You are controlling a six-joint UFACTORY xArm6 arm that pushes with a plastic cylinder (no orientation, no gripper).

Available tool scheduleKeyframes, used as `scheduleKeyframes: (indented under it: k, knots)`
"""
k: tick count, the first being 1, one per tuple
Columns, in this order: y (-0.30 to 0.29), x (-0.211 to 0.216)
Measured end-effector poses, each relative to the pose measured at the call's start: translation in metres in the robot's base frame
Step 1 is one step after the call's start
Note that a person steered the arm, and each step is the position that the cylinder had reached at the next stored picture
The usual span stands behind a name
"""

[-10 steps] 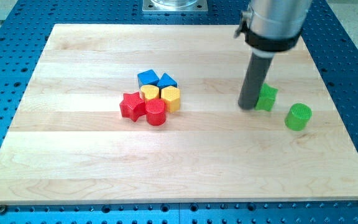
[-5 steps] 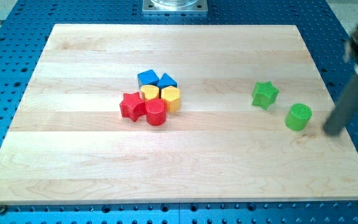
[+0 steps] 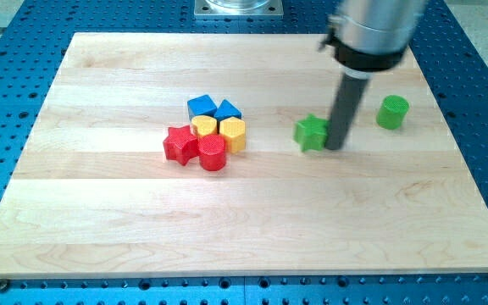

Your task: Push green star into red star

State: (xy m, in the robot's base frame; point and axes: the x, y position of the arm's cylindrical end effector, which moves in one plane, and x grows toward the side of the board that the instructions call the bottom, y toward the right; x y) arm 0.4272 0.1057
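The green star [image 3: 311, 133] lies on the wooden board right of centre. My tip [image 3: 335, 146] stands right against the star's right side. The red star [image 3: 179, 143] lies left of centre, at the left end of a tight cluster of blocks, well to the left of the green star.
The cluster holds a red cylinder [image 3: 213, 153], a yellow hexagon [image 3: 233, 134], a yellow block [image 3: 204, 126] and two blue blocks [image 3: 202, 107] [image 3: 227, 110]. A green cylinder [image 3: 392, 112] stands at the view's right. The board's [image 3: 244, 246] edges border blue perforated table.
My rod swung from the far right back to the green star's right side. The green star has slid left. The green cylinder has moved up toward the view's top.
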Motion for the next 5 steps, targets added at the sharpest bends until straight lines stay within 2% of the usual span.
scheduleKeyframes:
  k: [1,2,3,5]
  knots:
    - [-0.028,-0.006]
    - [-0.044,0.064]
    - [-0.059,0.043]
    - [-0.064,-0.082]
